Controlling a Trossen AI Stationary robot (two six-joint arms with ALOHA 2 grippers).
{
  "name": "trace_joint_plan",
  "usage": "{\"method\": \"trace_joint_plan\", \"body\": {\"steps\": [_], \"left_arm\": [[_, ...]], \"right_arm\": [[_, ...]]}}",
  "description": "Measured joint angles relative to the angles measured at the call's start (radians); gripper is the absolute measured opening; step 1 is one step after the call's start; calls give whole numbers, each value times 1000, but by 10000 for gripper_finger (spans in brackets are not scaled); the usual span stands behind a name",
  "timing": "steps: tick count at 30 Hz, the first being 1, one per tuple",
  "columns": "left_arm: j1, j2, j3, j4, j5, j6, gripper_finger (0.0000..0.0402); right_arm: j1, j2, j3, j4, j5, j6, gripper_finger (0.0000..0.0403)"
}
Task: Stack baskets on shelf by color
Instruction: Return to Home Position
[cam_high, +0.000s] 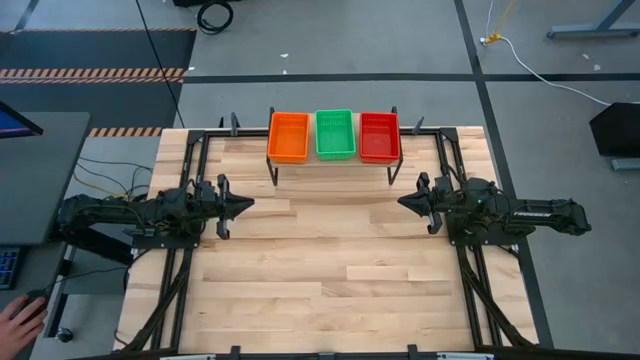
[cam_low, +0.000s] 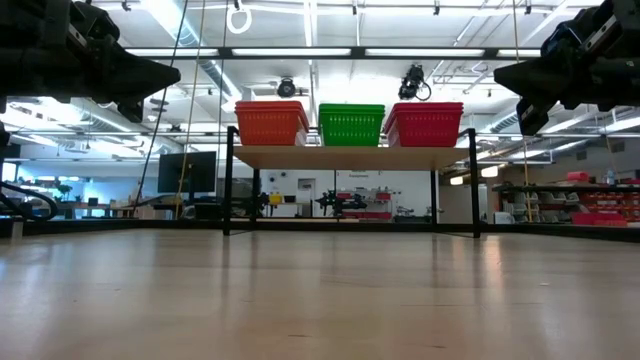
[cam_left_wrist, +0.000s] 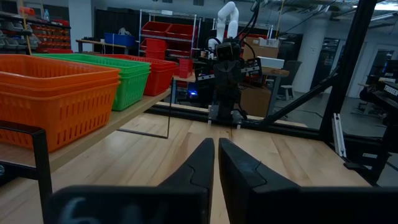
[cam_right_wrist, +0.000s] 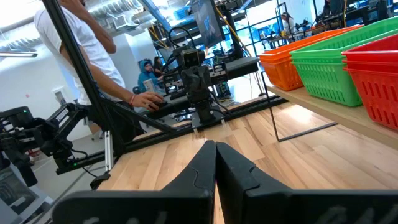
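Note:
Three stacks of mesh baskets stand side by side on the shelf (cam_high: 334, 160) at the table's far middle: orange baskets (cam_high: 288, 136) on the left, green baskets (cam_high: 335, 133) in the middle, red baskets (cam_high: 379, 136) on the right, each resting by its bottom on the wooden top. My left gripper (cam_high: 249, 205) hangs level at the table's left side, shut, fingers pointing toward the middle, holding nothing. My right gripper (cam_high: 402, 202) hangs level at the right side, shut and holding nothing, facing the left one.
The shelf stands on thin black legs (cam_low: 229, 180) with free room beneath. Black frame rails (cam_high: 180, 270) run along both table sides. A person's hand (cam_high: 20, 318) rests off the table at the near left; a person (cam_right_wrist: 74, 56) stands beyond the left arm.

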Motion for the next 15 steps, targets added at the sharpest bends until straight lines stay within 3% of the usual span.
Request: {"method": "trace_joint_plan", "body": {"steps": [15], "left_arm": [[0,0,0,0,0,0,38]], "right_arm": [[0,0,0,0,0,0,13]]}}
